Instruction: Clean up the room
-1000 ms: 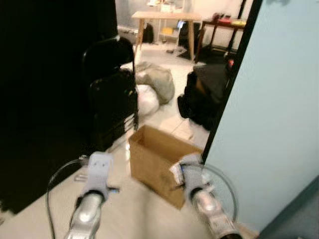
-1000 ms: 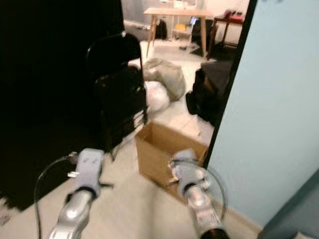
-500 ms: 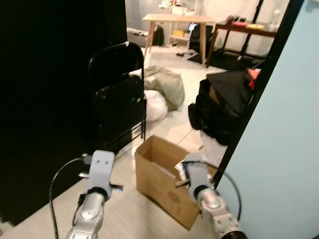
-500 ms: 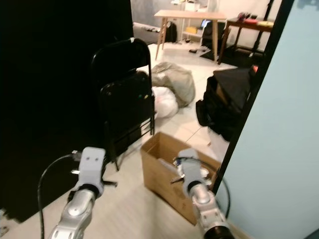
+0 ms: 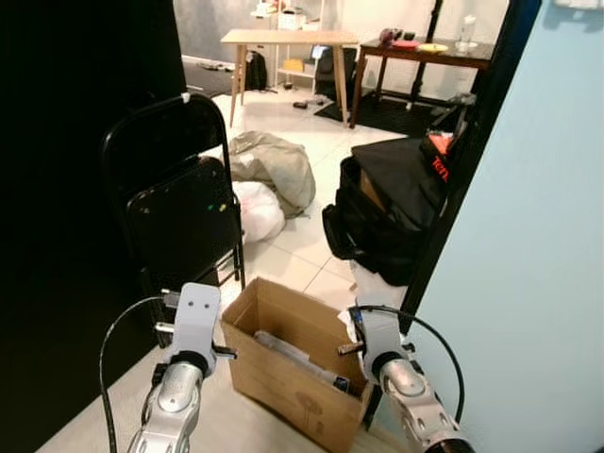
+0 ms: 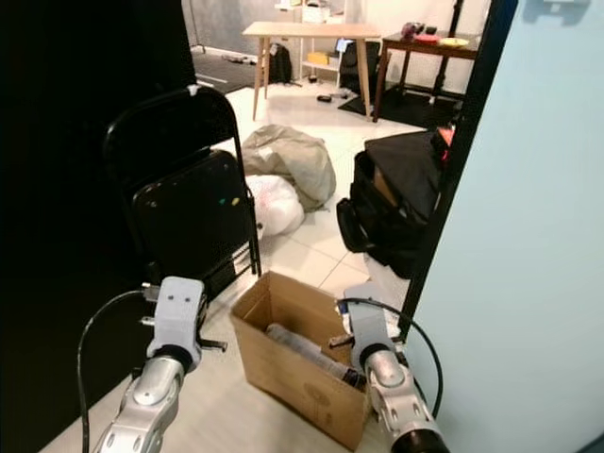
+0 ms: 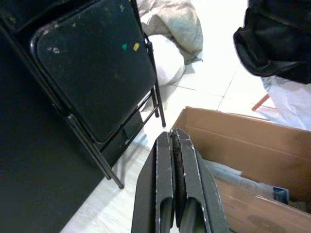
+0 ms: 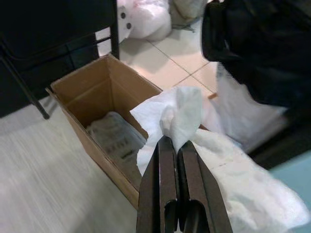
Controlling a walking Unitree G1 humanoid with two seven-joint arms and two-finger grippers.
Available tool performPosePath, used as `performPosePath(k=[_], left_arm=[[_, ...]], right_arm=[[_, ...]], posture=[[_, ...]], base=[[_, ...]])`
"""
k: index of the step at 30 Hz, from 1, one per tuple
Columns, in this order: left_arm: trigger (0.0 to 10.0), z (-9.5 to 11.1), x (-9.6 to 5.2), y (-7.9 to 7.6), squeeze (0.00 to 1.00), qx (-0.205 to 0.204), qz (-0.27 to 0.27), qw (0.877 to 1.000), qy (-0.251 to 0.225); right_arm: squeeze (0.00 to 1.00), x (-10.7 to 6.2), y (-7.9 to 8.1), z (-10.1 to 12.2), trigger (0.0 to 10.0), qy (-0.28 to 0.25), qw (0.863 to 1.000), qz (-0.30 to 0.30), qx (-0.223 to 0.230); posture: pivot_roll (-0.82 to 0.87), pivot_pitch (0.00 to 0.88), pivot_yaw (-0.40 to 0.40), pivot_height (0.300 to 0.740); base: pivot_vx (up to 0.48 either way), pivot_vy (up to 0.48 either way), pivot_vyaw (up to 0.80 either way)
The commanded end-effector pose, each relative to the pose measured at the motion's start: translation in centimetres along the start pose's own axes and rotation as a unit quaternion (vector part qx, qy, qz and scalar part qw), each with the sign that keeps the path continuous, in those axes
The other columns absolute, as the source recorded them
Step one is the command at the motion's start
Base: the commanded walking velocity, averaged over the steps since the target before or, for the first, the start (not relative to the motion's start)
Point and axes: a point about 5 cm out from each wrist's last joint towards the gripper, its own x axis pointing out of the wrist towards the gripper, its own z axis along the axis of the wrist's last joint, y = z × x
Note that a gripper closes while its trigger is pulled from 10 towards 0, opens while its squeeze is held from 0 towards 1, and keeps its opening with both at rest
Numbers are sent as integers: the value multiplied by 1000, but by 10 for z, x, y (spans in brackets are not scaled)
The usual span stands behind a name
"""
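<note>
Right wrist view, crumpled white tissue (image 8: 182,116), gripper (image 8: 176,145) pinching

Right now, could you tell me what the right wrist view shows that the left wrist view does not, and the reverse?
Right wrist view: the right gripper shut on a white tissue, held above the box's edge. Left wrist view: the left gripper, shut and holding nothing, and the folding chair's seat with two small stickers. Both show the open cardboard box with a wrapped packet inside, the white bag and the black bag.

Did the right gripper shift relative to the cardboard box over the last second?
Yes, a little. The right gripper, shut on the white paper, remains at the cardboard box's right end.
</note>
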Motion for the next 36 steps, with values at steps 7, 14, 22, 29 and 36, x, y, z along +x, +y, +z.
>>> performPosePath(k=[7,14,22,29,36], left_arm=[[10000,-3,-1,2,0,1,-2,1000,8],[10000,-3,0,0,0,-3,-11,1000,8],[10000,-5,-1,-4,0,3,-25,1000,16],[10000,-8,0,-5,0,32,-35,999,25],[10000,-13,1,-4,0,9,-23,999,45]], right_arm=[[0,1,2,-1,10000,6,1000,3,1],[0,1,2,-1,10000,7,1000,1,1],[0,1,2,-3,10000,10,1000,0,-1],[0,1,1,-2,10000,10,1000,-1,-2],[0,2,1,0,10000,8,1000,0,-5]], posture=[[10,0,-5,740],[10,0,-3,740],[10,0,-3,740],[8,0,-3,740],[5,0,-6,740]], base=[[344,0,0],[287,0,0],[0,0,0],[0,-206,0],[0,-206,0]])
